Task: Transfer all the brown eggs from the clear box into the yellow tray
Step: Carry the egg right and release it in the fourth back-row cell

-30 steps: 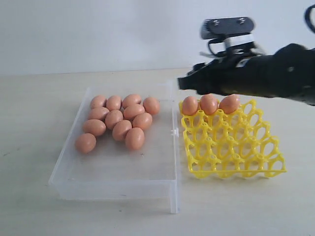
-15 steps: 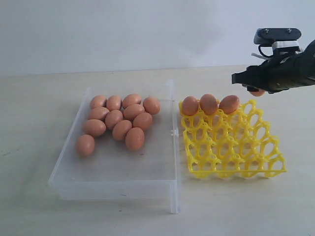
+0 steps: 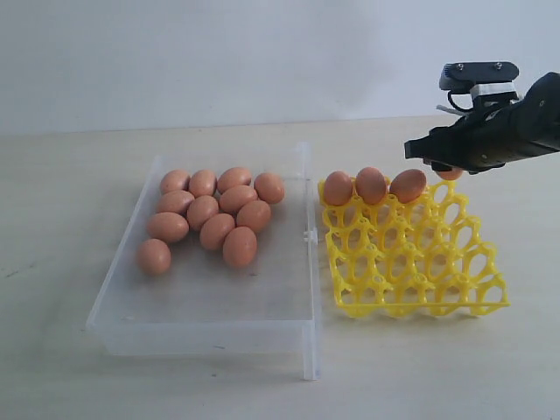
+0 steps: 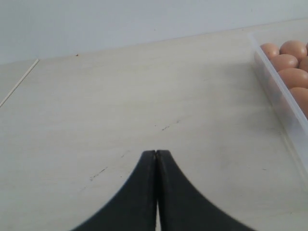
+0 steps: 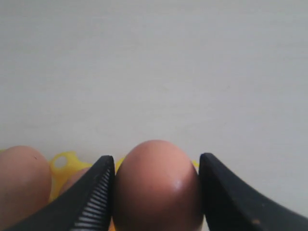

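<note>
Three eggs [image 3: 371, 185]: seated in yellow tray's [image 3: 411, 282] far row.
Right hand [image 3: 444, 157]: has carried fourth egg [image 5: 156, 197] over far-right cup, gripping it.
Left hand [image 4: 156, 155]: closed, empty.
Clear box [image 3: 210, 332]: twelve eggs [image 3: 216, 232] left.

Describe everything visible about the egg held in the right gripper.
A smooth, matte orange-brown egg, whole, with a faint highlight, is clamped between the right gripper's black fingers, which press both its sides. It hangs at the yellow tray's far row, right of three seated eggs; whether it touches a cup is unclear.
</note>
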`<state>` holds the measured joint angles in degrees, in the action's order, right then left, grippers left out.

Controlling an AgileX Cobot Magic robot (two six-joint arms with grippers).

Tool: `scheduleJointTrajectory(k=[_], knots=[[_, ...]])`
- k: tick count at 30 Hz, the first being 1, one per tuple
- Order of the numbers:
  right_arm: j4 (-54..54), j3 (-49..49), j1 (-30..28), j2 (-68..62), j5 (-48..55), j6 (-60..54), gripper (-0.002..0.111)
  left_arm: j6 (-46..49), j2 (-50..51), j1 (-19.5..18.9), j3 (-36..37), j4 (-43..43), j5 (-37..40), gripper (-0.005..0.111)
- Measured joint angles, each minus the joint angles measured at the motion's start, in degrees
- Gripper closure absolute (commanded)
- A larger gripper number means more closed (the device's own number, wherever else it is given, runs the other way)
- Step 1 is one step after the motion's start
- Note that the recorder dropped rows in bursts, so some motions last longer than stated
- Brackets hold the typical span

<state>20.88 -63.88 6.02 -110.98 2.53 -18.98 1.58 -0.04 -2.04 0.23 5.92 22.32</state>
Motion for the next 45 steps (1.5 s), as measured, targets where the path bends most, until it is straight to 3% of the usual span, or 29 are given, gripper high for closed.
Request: scheduleJointTrajectory(k=[14,25,30,45], knots=[[0.0,0.0,0.0,0.0,1.1,0.1,0.103,0.0,0.0,0.0,0.0,0.0,0.0,0.107],[0.0,0.0,0.0,0.0,1.6,0.1,0.062,0.0,0.0,0.0,0.0,0.0,0.0,0.107],[0.0,0.0,0.0,0.0,2.2,0.6,0.053,0.0,0.0,0.0,0.0,0.0,0.0,0.107],[-1.0,-0.1,0.0,0.0,5.9,3.6,0.052,0.0,0.0,0.0,0.0,0.0,0.0,0.107]])
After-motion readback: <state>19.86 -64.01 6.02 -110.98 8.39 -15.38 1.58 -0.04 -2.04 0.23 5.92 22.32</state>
